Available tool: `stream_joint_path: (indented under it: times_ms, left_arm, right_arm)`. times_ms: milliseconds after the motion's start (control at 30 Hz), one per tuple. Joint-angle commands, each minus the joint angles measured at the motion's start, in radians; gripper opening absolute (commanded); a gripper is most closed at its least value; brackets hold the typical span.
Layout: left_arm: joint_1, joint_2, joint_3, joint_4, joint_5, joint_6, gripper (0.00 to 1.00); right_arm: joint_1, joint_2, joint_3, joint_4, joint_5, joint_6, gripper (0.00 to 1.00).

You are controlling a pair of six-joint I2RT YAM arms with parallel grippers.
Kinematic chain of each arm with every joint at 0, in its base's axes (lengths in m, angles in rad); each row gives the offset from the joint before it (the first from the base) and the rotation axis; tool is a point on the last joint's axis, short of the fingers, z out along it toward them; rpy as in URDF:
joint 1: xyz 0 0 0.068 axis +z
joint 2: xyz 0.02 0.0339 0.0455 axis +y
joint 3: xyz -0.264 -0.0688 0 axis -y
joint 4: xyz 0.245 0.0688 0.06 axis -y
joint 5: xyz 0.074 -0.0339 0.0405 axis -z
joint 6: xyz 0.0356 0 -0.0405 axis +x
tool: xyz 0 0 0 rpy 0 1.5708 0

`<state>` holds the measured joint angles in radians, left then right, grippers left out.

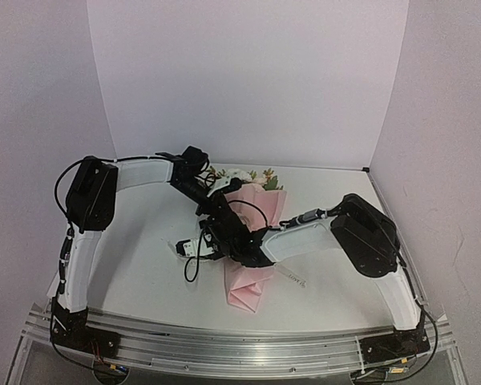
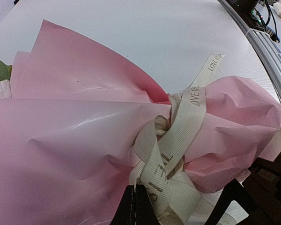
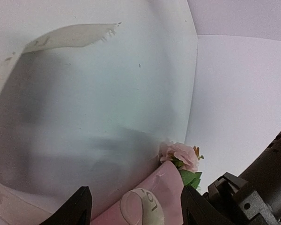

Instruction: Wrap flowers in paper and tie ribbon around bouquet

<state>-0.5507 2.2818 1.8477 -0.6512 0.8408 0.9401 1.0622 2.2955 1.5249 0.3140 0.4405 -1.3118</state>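
Table: white matte top, a few small dark specks (seen in the right wrist view).
Back wall: plain pale lavender panel.
Left wall, right wall: same panels.
Near edge: aluminium rail.
Light: soft, even; shadows diffuse.

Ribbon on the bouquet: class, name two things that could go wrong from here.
1. The right gripper is open, so the ribbon loop between its jaws may slacken and the tie loosen.
2. The left gripper, shut on the ribbon, could pull it off the crumpled paper end.
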Motion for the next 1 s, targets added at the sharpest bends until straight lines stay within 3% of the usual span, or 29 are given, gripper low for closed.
stream_joint_path:
  times_ms: [0,533,567,600,667,700,800,967]
  left_arm:
    - [0.003,0.015,0.035,0.027,0.033,-0.013,0.00]
    - [0.003,0.016,0.030,0.032,0.028,-0.010,0.00]
    - [0.003,0.017,0.030,0.033,0.027,-0.010,0.00]
    - [0.003,0.018,0.030,0.033,0.027,-0.010,0.00]
    - [0.003,0.020,0.030,0.035,0.024,-0.010,0.00]
    - [0.003,0.021,0.030,0.035,0.022,-0.009,0.00]
    - [0.003,0.025,0.034,0.037,0.015,-0.015,0.00]
    - [0.003,0.033,0.041,0.053,0.000,-0.057,0.00]
  right_arm:
    - [0.001,0.067,0.092,0.010,0.137,-0.113,0.65]
    - [-0.020,0.157,0.216,-0.132,0.302,-0.086,0.61]
    - [-0.021,0.158,0.222,-0.142,0.309,-0.075,0.57]
    - [-0.023,0.156,0.227,-0.156,0.312,-0.058,0.46]
    - [-0.024,0.144,0.236,-0.192,0.314,0.009,0.04]
    - [-0.025,0.134,0.236,-0.195,0.313,0.035,0.00]
    - [-0.025,0.089,0.240,-0.238,0.288,0.155,0.00]
    - [-0.027,-0.043,0.213,-0.393,0.102,0.491,0.00]
